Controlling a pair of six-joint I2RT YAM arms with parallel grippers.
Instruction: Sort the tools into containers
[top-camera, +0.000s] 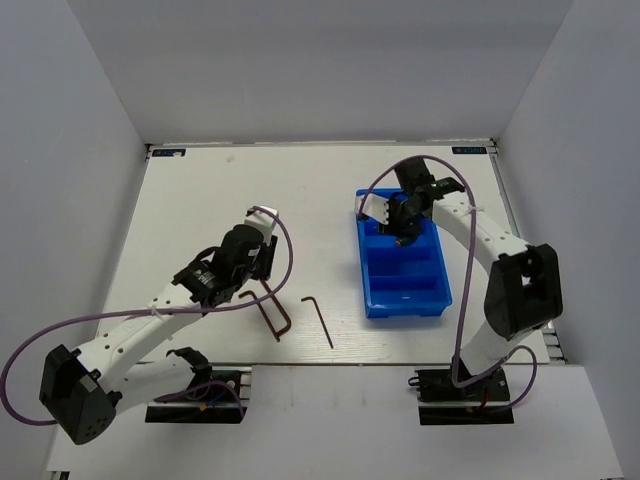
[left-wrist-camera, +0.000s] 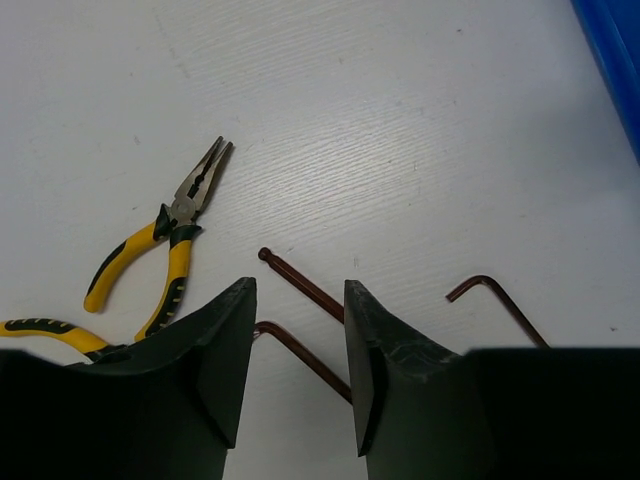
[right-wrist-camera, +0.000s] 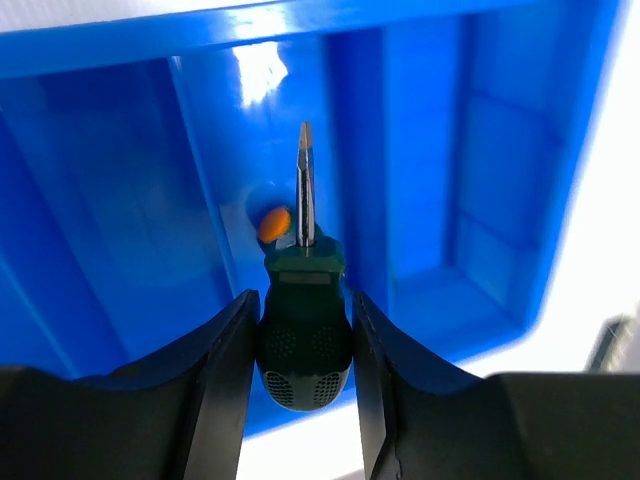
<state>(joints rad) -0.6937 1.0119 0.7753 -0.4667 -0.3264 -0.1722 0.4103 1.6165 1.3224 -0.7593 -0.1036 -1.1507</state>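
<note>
Now right fingers (right-wrist-camera: 215, 390) clamp a green-handled screwdriver (right-wrist-camera: 303, 335) over the blue tray (top-camera: 405, 306), unidentified orange bit (right-wrist-camera: 275, 223) in the compartment beneath; left fingers (left-wrist-camera: 215, 380) spread above hex keys (left-wrist-camera: 300, 283) left of tray.

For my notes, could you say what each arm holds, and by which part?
The right fingers clamp the green screwdriver by its handle; the left fingers hold nothing.

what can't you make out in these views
- Top view: pliers not seen, probably under the left arm.
- Left wrist: a second yellow handle and the hex keys run behind the left gripper.
- Right wrist: orange blob beside the screwdriver, too blurred to name.
</note>
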